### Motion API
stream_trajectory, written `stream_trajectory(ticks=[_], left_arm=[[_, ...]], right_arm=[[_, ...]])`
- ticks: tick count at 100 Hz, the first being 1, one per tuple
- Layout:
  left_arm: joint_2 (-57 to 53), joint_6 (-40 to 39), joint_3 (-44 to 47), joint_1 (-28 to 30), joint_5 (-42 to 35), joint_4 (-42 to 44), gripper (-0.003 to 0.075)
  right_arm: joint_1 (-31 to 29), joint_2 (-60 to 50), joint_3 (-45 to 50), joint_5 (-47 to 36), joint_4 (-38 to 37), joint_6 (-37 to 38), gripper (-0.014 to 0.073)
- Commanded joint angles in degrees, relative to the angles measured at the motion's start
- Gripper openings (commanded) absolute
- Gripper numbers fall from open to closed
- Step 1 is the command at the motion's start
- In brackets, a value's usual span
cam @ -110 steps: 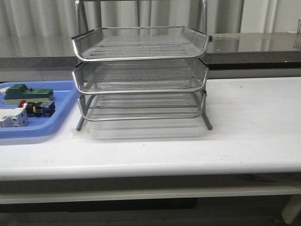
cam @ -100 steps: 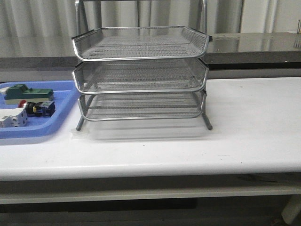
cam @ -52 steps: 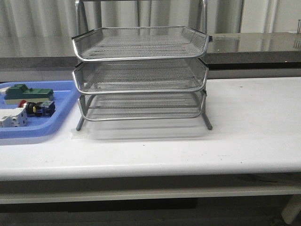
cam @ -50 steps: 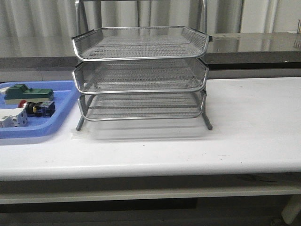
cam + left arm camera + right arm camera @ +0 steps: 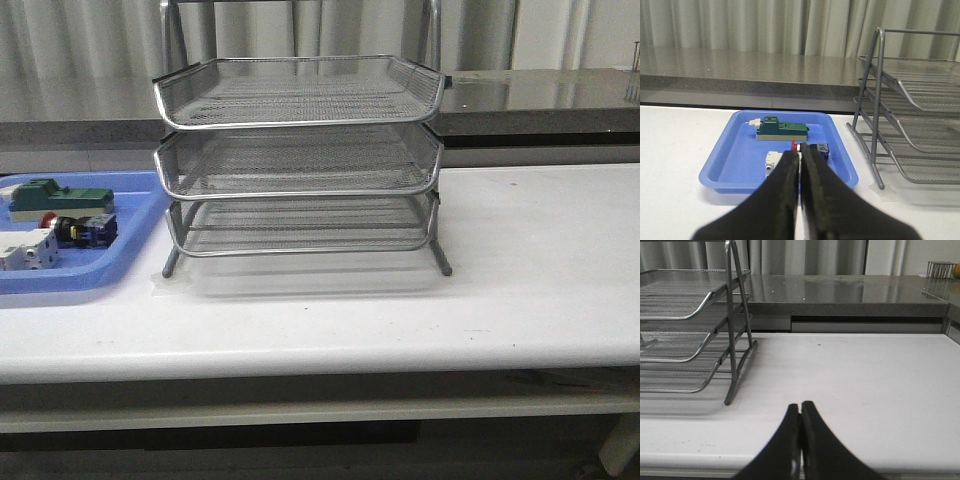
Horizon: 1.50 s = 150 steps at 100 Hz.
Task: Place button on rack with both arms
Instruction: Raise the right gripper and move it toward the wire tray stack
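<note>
The button (image 5: pixel 82 229) is lying on its side inside the blue tray (image 5: pixel 125 262) at the left of the white worktop (image 5: pixel 540 260), its red cap pointing left and its dark body with blue and yellow bits pointing right. Just beyond it, toward the far side of the tray, the green block (image 5: pixel 58 196) is resting, and just nearer, near the middle of the tray, the white switch (image 5: pixel 25 250) is sitting. All three are lying close together without clearly touching.

The rack (image 5: pixel 300 160) is standing to the right of the tray, near the middle of the worktop, with its three mesh tiers stacked on the metal frame and each tier showing nothing inside.

Neither arm is showing in the front view. In the left wrist view, the left claw (image 5: pixel 800 156) is hanging with its fingers pressed together, holding nothing, and is lined up with the button (image 5: pixel 810 148) in the tray (image 5: pixel 730 167) but well short of it. In the right wrist view, the right claw (image 5: pixel 800 409) is likewise pinched closed on nothing, hovering over bare worktop (image 5: pixel 865 375) to the right of the rack (image 5: pixel 690 335).
</note>
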Motion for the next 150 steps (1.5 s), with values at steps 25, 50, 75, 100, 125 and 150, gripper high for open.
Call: stream_trajectory(ticks=[25, 50, 75, 100, 125, 150], left_arm=[[-1.8, -0.5, 2.7, 0.0, -4.9, 0.1, 0.0004], [-1.8, -0.5, 2.7, 0.0, -4.9, 0.1, 0.0004], [-1.8, -0.5, 2.7, 0.0, -4.9, 0.1, 0.0004], [-1.8, -0.5, 2.7, 0.0, -4.9, 0.1, 0.0004], [-1.8, -0.5, 2.7, 0.0, -4.9, 0.1, 0.0004], [-1.8, -0.5, 2.7, 0.0, -4.9, 0.1, 0.0004]], right_arm=[[-0.2, 5.3, -14.0, 4.5, 8.6, -0.2, -0.0060], [-0.2, 20.8, -30.7, 23.0, 9.5, -0.2, -0.0060], [-0.2, 35.5, -41.0, 33.9, 12.1, -0.2, -0.0060], [-0.2, 44.1, -41.3, 30.9, 22.5, -0.2, -0.0059], [0.2, 50.8, -41.3, 27.8, 31.6, -1.8, 0.0101], [0.2, 56.3, -41.3, 24.2, 43.4, -8.5, 0.0332]])
